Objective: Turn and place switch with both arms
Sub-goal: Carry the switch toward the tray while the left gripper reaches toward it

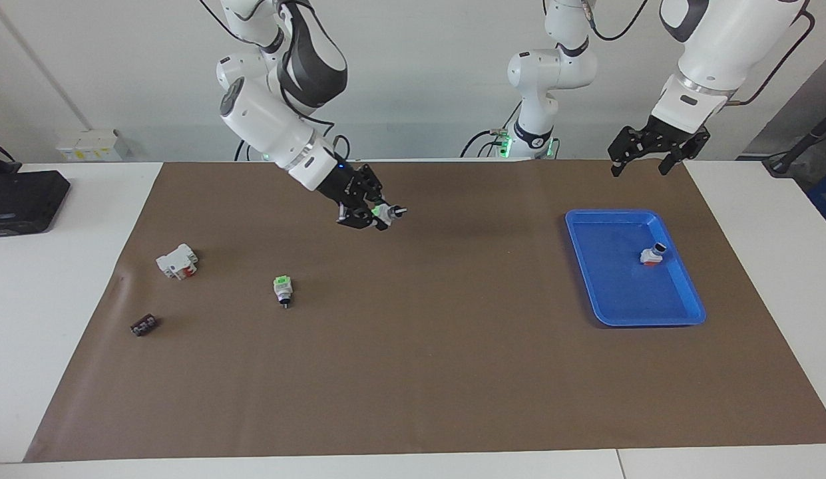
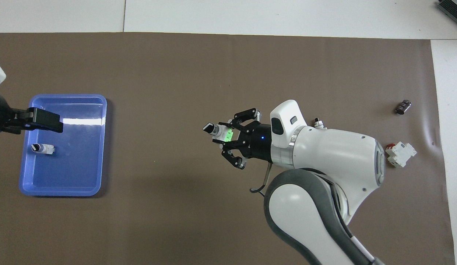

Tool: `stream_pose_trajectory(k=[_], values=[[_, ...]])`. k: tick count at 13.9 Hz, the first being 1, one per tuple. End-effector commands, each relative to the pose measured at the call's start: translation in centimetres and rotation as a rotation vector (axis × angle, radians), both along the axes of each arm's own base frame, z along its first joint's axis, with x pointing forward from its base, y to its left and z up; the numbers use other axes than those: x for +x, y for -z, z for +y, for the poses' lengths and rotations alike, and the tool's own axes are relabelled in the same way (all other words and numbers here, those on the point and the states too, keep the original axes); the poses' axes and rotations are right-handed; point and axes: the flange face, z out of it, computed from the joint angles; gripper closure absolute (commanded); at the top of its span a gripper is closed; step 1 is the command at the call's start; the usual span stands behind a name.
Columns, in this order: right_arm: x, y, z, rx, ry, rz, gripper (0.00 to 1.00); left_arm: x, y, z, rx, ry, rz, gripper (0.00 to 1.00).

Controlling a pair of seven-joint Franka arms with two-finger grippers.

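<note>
The right gripper [image 1: 379,216], fingers pinching the switch [image 1: 385,213], carries it mid-air over the mat's middle, so a handover looks next, needing the left gripper [image 1: 652,159], fingers spread, waiting over the tray, to meet it.

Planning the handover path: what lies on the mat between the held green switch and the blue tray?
Nothing: in both views, bare brown mat separates switch from tray.
</note>
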Motion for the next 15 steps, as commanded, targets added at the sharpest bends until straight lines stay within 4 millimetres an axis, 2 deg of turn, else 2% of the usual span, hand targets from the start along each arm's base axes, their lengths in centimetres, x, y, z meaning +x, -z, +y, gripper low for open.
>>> stream_pose_trajectory(k=[1,3,6,7,8,11,15], values=[[0.3,-0.2,2.9,0.060,0.032,-0.024,1.00,-1.1,0.4,-0.1,-0.106,-0.037,-0.014,0.01],[0.1,-0.6,4.3,0.060,0.049,-0.047,1.00,-1.0,0.0,-0.4,-0.223,-0.108,-0.008,0.02],[-0.2,-0.9,4.9,0.057,0.039,-0.056,1.00,-0.5,-0.3,-2.6,-0.352,-0.192,0.001,0.09],[-0.7,-0.8,5.6,0.054,0.035,-0.064,1.00,-0.3,-0.4,-3.3,-0.382,-0.240,0.006,0.13],[-1.0,-1.0,6.0,0.050,0.048,-0.084,1.00,-0.1,-0.5,-3.8,-0.403,-0.294,0.012,0.18],[-1.2,-0.8,6.3,0.045,0.053,-0.090,1.00,-0.2,-1.0,-7.6,-0.431,-0.445,0.061,0.29],[-1.2,-0.8,6.4,0.049,0.060,-0.081,1.00,-0.6,-1.1,-10.5,-0.421,-0.657,0.147,0.40]])
